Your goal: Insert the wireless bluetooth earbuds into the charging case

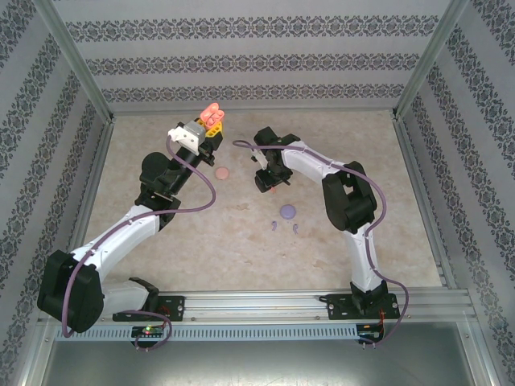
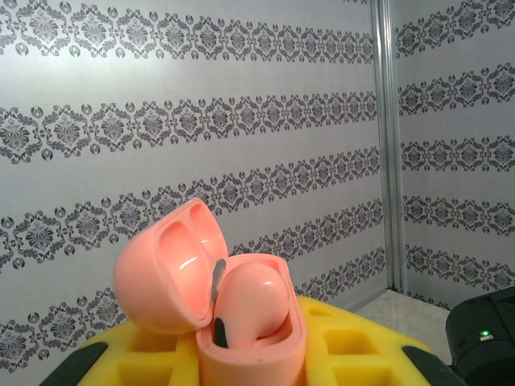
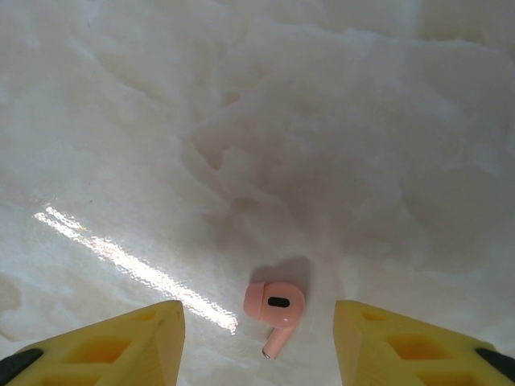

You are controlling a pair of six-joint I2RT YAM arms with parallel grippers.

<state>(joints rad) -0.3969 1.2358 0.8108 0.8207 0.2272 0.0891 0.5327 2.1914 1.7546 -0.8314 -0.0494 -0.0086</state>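
My left gripper (image 1: 206, 129) is raised near the back of the table, shut on an open salmon-pink charging case (image 2: 257, 338). Its lid (image 2: 161, 269) is flipped back and one pink earbud (image 2: 251, 296) sits inside. The yellow fingers (image 2: 366, 346) press on the case from both sides. My right gripper (image 3: 257, 342) hangs low over the table, open. A loose pink earbud (image 3: 275, 304) lies on the surface between its yellow fingertips (image 3: 129, 342), touching neither. Two purple earbuds (image 1: 273, 226) (image 1: 296, 228) lie nearer the front.
A flat round pink piece (image 1: 222, 172) lies on the table between the two grippers. A round purple piece (image 1: 287, 211) sits just behind the purple earbuds. Patterned walls and metal rails (image 1: 418, 169) enclose the marbled table (image 1: 241, 249).
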